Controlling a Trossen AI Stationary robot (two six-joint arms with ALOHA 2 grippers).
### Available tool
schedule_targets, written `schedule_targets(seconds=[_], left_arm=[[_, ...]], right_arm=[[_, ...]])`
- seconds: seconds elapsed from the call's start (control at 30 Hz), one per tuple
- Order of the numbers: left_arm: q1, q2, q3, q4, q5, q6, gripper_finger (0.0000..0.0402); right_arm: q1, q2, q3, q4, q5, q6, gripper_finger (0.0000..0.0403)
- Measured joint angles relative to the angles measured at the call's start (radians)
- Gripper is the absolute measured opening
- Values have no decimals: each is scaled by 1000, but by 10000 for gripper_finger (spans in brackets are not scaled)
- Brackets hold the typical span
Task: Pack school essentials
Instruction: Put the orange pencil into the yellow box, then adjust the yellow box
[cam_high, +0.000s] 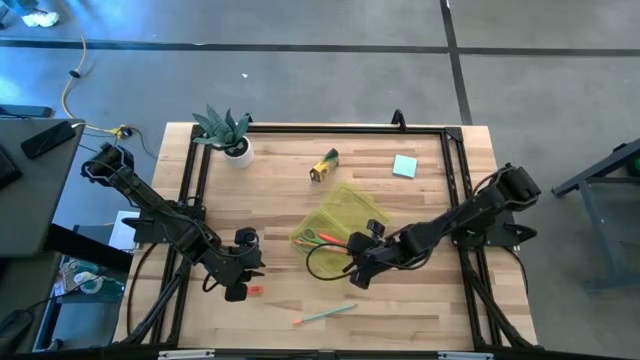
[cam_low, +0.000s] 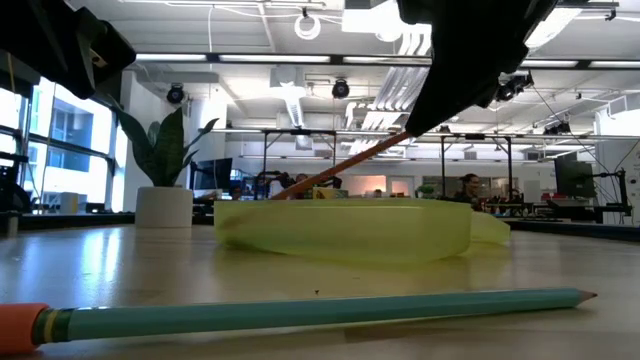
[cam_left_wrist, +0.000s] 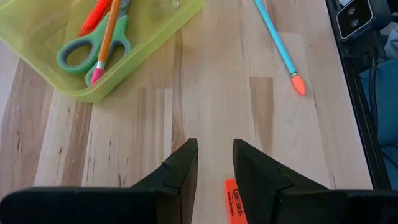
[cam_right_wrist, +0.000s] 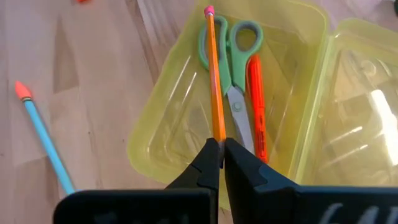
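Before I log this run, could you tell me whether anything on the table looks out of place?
Nothing looks spilled or damaged. The orange pencil slants over the yellow case, held by the right claw. The teal pencil and small orange eraser lie loose on the table.

Dark print is seen on the small orange-red eraser (cam_left_wrist: 234, 202), which lies on the table (cam_left_wrist: 155, 124) near its front edge, but the letters cannot be made out with certainty. No other text, label, number or sign can be read.
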Motion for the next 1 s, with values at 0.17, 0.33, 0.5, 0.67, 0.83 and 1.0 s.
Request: schedule_targets(seconds=[0.17,0.33,0.5,0.67,0.83,1.0], left_arm=[[0,0,0,0,0,0,90],[0,0,0,0,0,0,90],[0,0,0,0,0,0,90],[0,0,0,0,0,-1,90],[0,0,0,0,1,-1,90],[0,0,0,0,1,-1,90]], right_arm=[[-7,13,0,0,-4,0,0],[-7,13,0,0,-6,9,0],[-8,13,0,-6,-19,12,9],[-8,13,0,-10,8,17,64],[-8,13,0,-22,25,16,112],[-8,11,0,-20,20,16,130]])
